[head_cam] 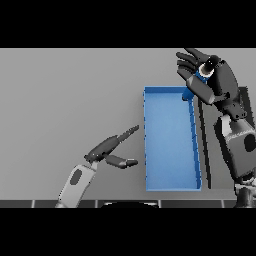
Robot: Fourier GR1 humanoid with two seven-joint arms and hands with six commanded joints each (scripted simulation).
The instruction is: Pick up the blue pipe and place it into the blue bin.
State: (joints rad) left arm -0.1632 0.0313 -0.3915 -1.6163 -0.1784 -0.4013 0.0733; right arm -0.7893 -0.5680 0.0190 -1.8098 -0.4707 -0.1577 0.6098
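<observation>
Pipe (202,76) shows as a white-ringed end and a blue end on either side of the thumb in the right hand (207,80), whose thumb and fingers are curled round it, held above the bin's (170,145) far right corner. Judging from this, the carry is nearly done and the drop is the step in hand: the next move calls for shifting the hand toward the bin's middle, lowering, then uncurling so the pipe falls inside its walls. Left of the bin, the left hand (107,150) hovers idle, fingers straight and relaxed.

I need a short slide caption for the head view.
Right hand holds the blue pipe over the blue bin; left hand idle.
</observation>
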